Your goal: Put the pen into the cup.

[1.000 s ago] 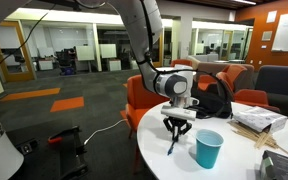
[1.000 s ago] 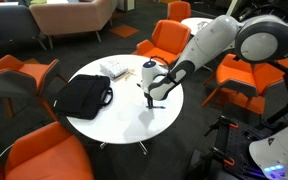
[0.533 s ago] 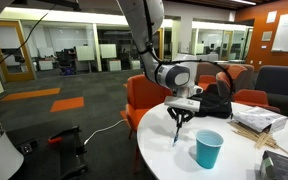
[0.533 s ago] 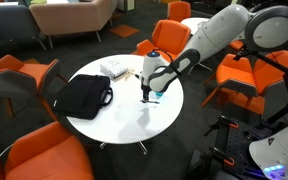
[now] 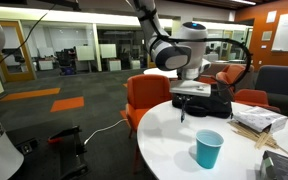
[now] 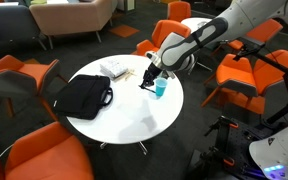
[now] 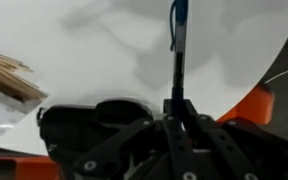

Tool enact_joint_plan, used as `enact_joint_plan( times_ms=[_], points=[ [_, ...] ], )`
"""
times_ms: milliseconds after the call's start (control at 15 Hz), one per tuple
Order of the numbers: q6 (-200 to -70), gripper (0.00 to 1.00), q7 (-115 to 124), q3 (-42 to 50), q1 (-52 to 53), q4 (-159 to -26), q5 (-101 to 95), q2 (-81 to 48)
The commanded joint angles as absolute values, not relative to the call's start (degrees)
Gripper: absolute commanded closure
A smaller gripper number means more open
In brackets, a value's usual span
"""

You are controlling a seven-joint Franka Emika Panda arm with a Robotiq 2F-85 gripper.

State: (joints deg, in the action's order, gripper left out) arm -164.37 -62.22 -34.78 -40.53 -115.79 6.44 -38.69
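My gripper [image 5: 187, 99] is shut on the dark blue pen [image 5: 183, 113], which hangs point down from the jaws, well above the round white table [image 5: 162, 142]. The teal-blue cup [image 5: 209, 149] stands upright on the table, nearer the front edge and to the right of the pen. In an exterior view the gripper [image 6: 148, 80] hovers just left of the cup [image 6: 161, 88]. In the wrist view the pen [image 7: 176, 45] sticks straight out from between the closed fingers [image 7: 176, 108] over the white tabletop; the cup does not show there.
A black bag [image 5: 213, 103] lies on the table behind the gripper, also in an exterior view [image 6: 84, 95]. A white box with wooden sticks [image 5: 258, 122] sits at the far side [image 6: 114, 69]. Orange chairs [image 5: 147, 95] ring the table.
The gripper has risen from just above the tabletop with the pen in it and has shifted toward the black bag. The cup has not moved.
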Motion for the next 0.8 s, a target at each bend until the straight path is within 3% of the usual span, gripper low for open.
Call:
enact_joint_plan(
  times_ms=[0,267,733],
  points=[
    [-169.42,1.00,-73.43,-47.05,-54.03,-122.04,9.88,-38.47],
    [-170.31,1.00,-77.83,-58.80,-68.68,-125.07,8.32,-43.14],
    [-167.99,1.00,-76.76,-61.16,-78.22,-124.70,1.74,-49.76]
  ],
)
